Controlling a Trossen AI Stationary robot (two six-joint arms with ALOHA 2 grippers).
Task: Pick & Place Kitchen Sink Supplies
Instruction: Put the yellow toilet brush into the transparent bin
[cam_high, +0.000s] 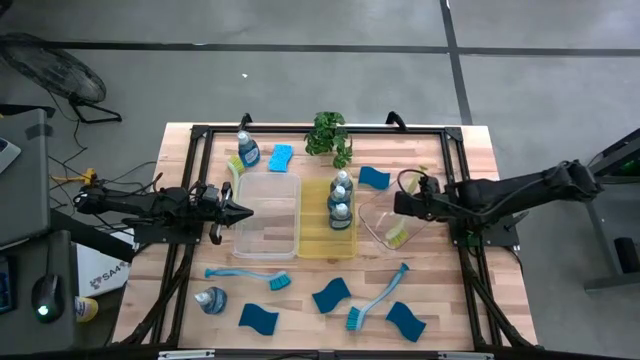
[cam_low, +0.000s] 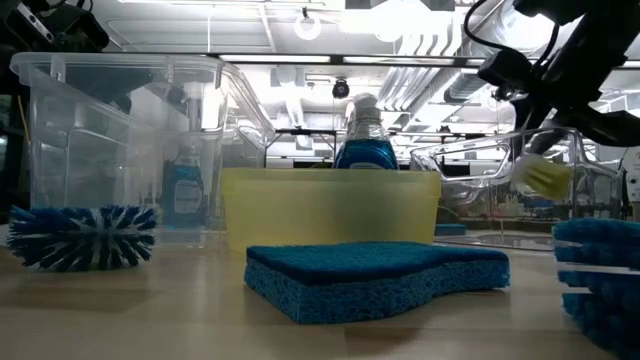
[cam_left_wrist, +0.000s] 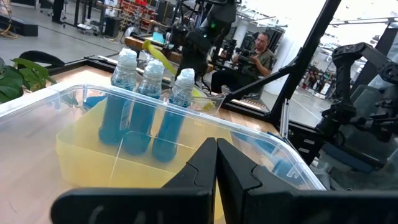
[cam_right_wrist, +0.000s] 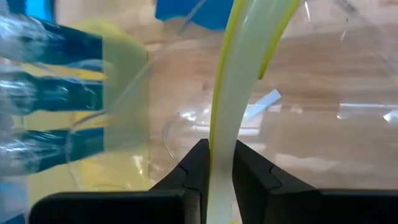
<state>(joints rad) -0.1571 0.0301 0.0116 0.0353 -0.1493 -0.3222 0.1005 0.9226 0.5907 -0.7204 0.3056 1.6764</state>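
Some lettering is legible on the white box left of the table.

1. High view: overhead, straight down on the whole table (cam_high: 180, 140).
2. Low view: tabletop level, close behind a sponge (cam_low: 375, 275).
3. Wrist views: left faces the yellow tray (cam_left_wrist: 93, 162) sideways through the clear bin, right looks down at the brush handle.

R gripper (cam_high: 400, 205) sits over clear tilted tray (cam_high: 375, 222), dish brush (cam_high: 398, 236) between its fingers, head down in tray. Middle tray (cam_high: 312, 235) w/ 3 soap bottles (cam_high: 341, 199) just to its left; big clear bin (cam_high: 266, 214) beyond, L gripper (cam_high: 243, 212) at bin's far edge.
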